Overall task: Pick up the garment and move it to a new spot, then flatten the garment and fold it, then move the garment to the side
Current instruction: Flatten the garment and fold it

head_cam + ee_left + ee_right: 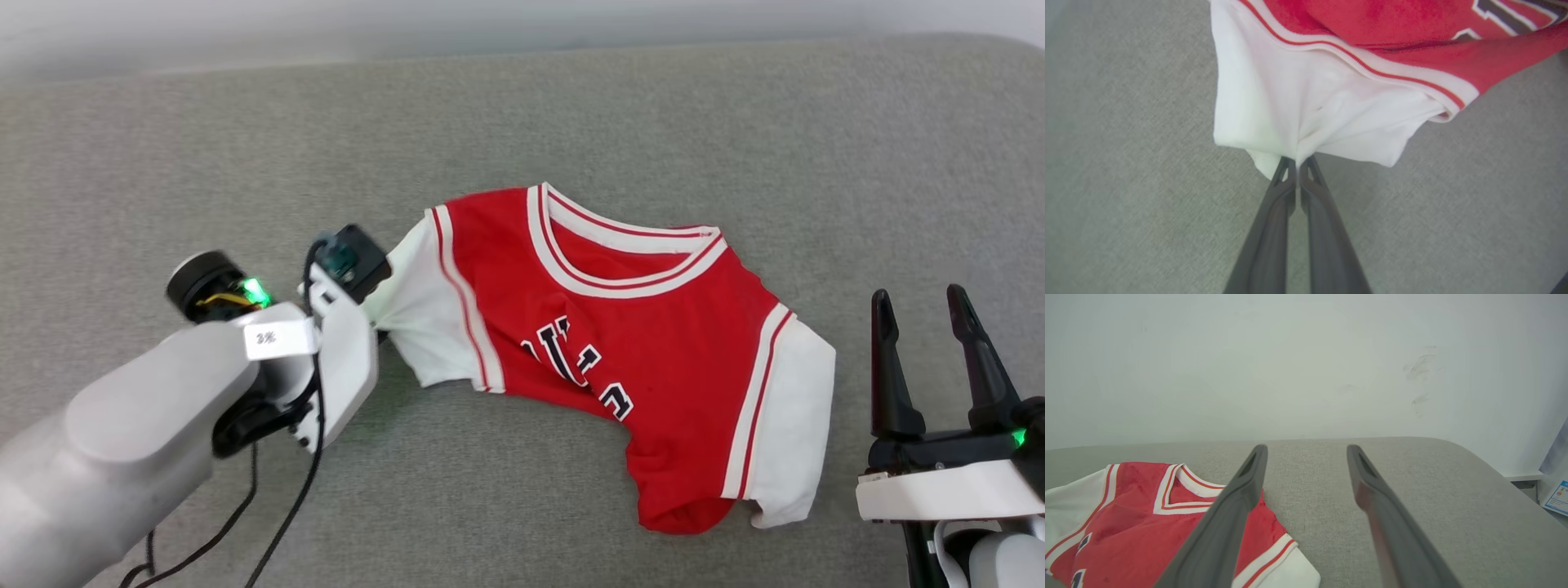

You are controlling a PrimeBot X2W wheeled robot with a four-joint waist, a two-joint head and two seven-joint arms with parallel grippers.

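Nearest the head camera is the left arm's pale forearm (122, 441), reaching in from the near left. At its end the left gripper (1297, 163) has its two dark fingers pressed together on the gathered edge of the garment's left white sleeve (416, 310), and the cloth puckers into the pinch. From that held point the garment (620, 327) lies wholly to the right, chest up on the grey upholstered surface (571, 114). Its collar is toward the far side, and its long axis runs sleeve to sleeve, slanting from the middle left down toward the near right. The lower body looks bunched and turned under along the near edge, so the shirt is not flat. The right gripper (918, 294) waits at the near right with its fingers spread apart and holding nothing. It sits just beside the right white sleeve (796, 408) but apart from it, fingers pointing to the far side. As I judge it, the move to a new spot turns on this line. A pull by the left arm alone would trail the shirt out to the right of the grip. The right arm is plainly the nearer one to the free sleeve, should a second hold be wanted.
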